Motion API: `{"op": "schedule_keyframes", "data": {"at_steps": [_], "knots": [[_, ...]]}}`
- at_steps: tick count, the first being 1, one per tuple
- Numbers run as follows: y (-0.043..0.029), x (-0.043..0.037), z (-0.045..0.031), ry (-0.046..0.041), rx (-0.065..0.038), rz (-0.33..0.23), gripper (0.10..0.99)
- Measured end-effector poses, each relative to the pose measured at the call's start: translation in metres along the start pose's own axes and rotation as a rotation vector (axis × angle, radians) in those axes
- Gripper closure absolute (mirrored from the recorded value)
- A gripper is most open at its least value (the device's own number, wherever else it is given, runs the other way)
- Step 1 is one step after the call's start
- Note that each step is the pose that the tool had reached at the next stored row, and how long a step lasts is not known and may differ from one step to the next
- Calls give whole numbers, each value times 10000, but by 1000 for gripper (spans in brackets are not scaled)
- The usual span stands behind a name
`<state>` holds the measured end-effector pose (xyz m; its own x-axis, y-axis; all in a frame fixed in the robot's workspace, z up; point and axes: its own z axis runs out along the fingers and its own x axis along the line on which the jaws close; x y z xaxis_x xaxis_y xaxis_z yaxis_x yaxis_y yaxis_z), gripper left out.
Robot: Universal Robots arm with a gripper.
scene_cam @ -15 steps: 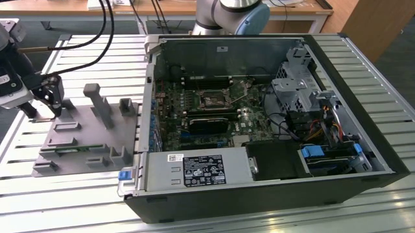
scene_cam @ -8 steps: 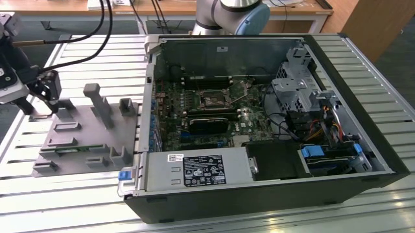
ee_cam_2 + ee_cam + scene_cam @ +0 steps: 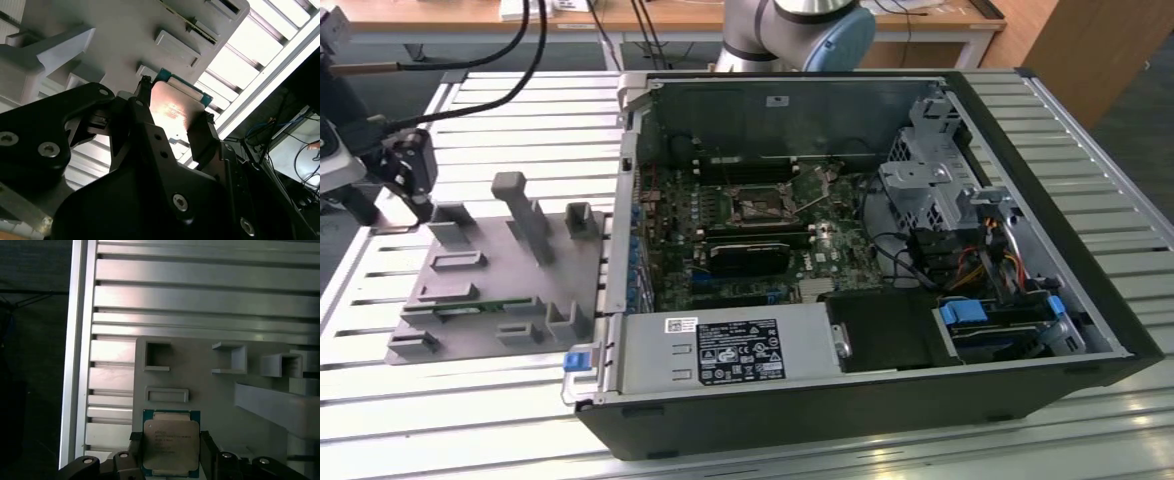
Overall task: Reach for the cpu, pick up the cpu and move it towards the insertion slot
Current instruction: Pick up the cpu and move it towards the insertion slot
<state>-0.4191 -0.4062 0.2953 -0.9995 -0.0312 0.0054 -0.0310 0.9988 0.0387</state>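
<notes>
Gripper (image 3: 171, 439) clamped on opposite edges of the cpu (image 3: 171, 447) at the grey fixture tray (image 3: 494, 282); the insertion slot (image 3: 758, 208) lies well apart, toward the exterior view's right.

**Premises: robotics test lab**

We find an open computer case (image 3: 854, 250) lying on a slatted aluminium bench (image 3: 454, 430). Beside it sits a grey fixture plate (image 3: 494, 290); behind it stand a robot arm base (image 3: 794, 30), hanging cables (image 3: 534, 25) and wooden desks (image 3: 680, 12).
</notes>
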Motion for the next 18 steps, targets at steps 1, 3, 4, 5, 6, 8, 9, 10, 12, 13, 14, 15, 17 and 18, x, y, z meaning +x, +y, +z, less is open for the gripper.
{"op": "schedule_keyframes", "data": {"at_steps": [1, 3, 4, 5, 6, 8, 9, 10, 12, 13, 14, 15, 17, 18], "knots": [[1, 0, -23, 1, 1, 0, 545], [5, 0, -70, -1, 2, 0, 545], [7, 1, -98, -1, 5, 0, 545], [10, 1, -126, 0, 7, 1, 545], [11, 1, -157, 1, 9, 0, 545], [15, 1, -221, -1, 9, 0, 545], [17, 1, -251, 1, 10, 0, 545], [19, 1, -280, 0, 10, 0, 545], [22, 1, -339, 0, 11, 0, 545], [24, 2, -367, 0, 11, 0, 545], [25, 2, -396, 0, 12, 0, 545], [27, 2, -428, 0, 13, 0, 545], [30, 2, -490, -1, 13, 0, 545], [32, 2, -519, 0, 14, 0, 545]]}}
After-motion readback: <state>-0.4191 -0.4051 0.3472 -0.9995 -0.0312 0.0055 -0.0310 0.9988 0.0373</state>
